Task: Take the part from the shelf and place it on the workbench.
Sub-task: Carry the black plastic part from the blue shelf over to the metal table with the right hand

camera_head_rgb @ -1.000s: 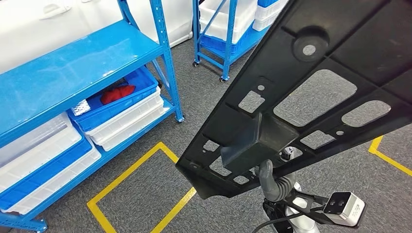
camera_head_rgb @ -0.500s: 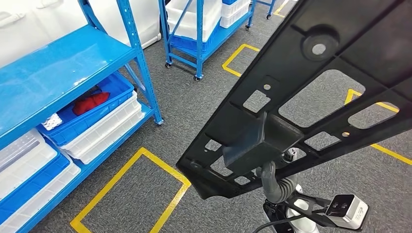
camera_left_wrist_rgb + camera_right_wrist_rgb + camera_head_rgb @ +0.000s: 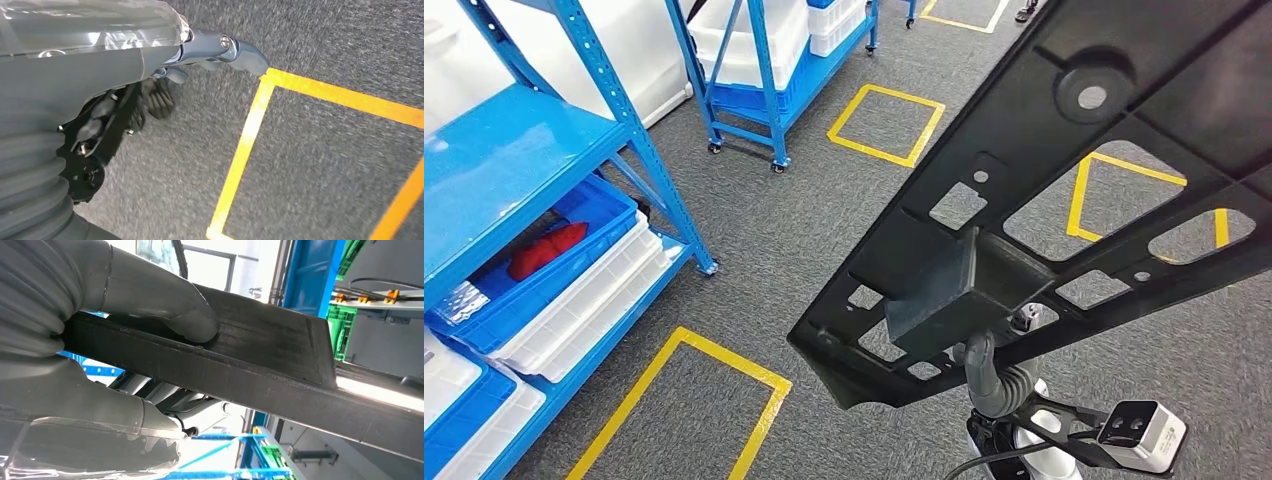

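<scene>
My right hand (image 3: 95,335) grips the black panel (image 3: 1064,190) by its edge, thumb pressed on top; the panel is carried off the blue shelf (image 3: 514,170), high over the carpet. I judge it stiff, light for its size, but long, so it will lever against one hand. My left hand (image 3: 165,85) hangs free, fingers loosely curled, holding nothing.

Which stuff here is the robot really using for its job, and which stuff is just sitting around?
Using:
black part, held up
right robot hand, gripping the part

Just sitting around:
blue shelf
blue bin with something red
wheeled rack of white bins
yellow floor squares
</scene>
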